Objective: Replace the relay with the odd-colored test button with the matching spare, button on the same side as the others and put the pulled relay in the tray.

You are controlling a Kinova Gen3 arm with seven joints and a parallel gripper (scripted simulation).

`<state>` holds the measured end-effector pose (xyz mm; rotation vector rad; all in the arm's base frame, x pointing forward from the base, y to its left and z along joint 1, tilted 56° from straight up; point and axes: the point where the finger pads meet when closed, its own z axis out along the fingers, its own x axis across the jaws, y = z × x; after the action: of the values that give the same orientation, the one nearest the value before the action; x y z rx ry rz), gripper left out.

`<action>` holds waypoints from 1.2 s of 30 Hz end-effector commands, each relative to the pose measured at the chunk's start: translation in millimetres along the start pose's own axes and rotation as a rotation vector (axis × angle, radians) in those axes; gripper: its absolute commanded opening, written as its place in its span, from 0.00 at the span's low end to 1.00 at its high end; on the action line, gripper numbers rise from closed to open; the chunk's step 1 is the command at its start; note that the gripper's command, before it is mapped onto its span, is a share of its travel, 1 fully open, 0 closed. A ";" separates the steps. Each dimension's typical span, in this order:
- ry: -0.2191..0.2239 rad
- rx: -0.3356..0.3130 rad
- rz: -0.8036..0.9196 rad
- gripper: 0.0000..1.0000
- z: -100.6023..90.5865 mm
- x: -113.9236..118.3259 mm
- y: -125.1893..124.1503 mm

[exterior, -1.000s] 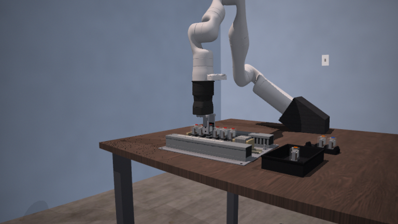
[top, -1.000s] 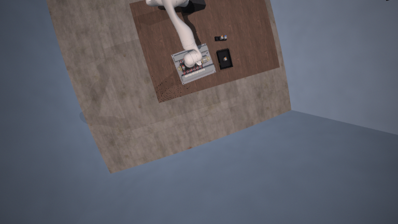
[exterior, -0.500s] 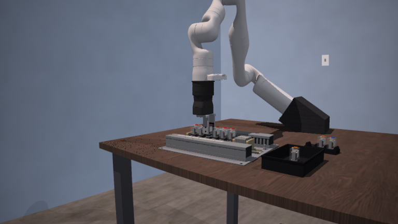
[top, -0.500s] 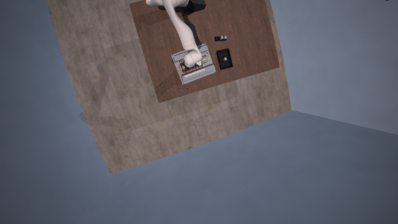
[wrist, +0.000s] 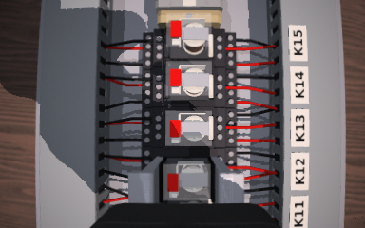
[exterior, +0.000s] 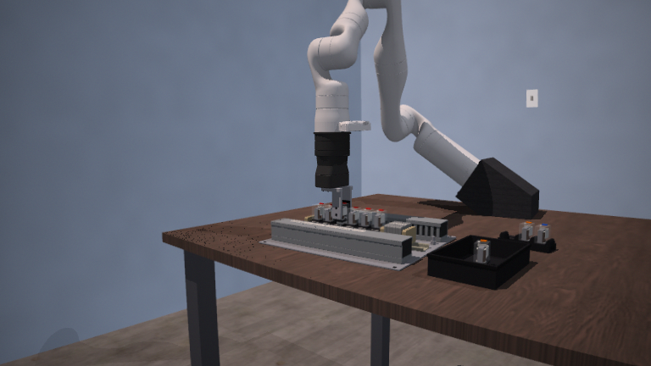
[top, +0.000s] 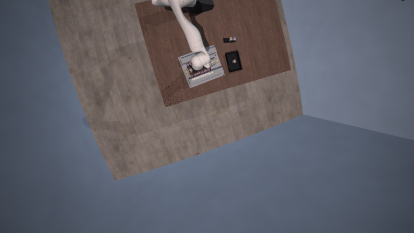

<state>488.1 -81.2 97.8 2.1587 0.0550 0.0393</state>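
Observation:
My gripper [wrist: 187, 173] [exterior: 339, 207] is shut on a red-button relay [wrist: 189, 177] at the K12 place in the relay row on the grey panel [wrist: 71, 71] [exterior: 336, 252] [top: 215, 76]. Its red button is on the left, like those of the relays at K13 [wrist: 189, 127], K14 [wrist: 189, 83] and K15 [wrist: 189, 35]. I cannot tell whether its top is level with theirs. An orange-button relay [exterior: 481, 250] [top: 233, 61] stands upright in the black tray [exterior: 472, 273] [top: 234, 69]. The arm hides the row in the top view.
A black spare holder [exterior: 546, 247] [top: 226, 39] behind the tray carries an orange-button relay [exterior: 526, 230] and a blue-button relay [exterior: 542, 233]. A grey cable duct [exterior: 336, 240] runs along the panel's front. The arm's black base [exterior: 499, 189] stands at the table's back.

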 end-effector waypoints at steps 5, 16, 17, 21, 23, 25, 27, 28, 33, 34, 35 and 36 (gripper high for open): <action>0.003 0.006 0.009 0.00 0.9 0.7 -0.3; 0.003 0.004 0.005 0.00 0.5 0.6 -0.3; 0.003 0.004 0.005 0.00 0.7 0.6 -0.3; 0.003 0.006 0.008 0.00 1.3 0.7 -0.3; 0.003 0.007 0.009 0.00 1.6 0.7 -0.3; 0.003 0.007 0.009 0.00 1.6 0.7 -0.3; 0.002 0.001 0.002 0.00 0.1 0.7 -0.1; 0.002 0.002 0.002 0.00 0.2 0.7 -0.1; 0.003 0.004 0.005 0.00 1.2 0.7 -0.3; 0.003 0.004 0.006 0.00 1.4 0.7 -0.3; 0.003 0.005 0.006 0.00 1.6 0.7 -0.3; 0.003 0.005 0.007 0.00 1.8 0.7 -0.4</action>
<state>488.4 -81.8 97.7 2.1588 0.0545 0.0401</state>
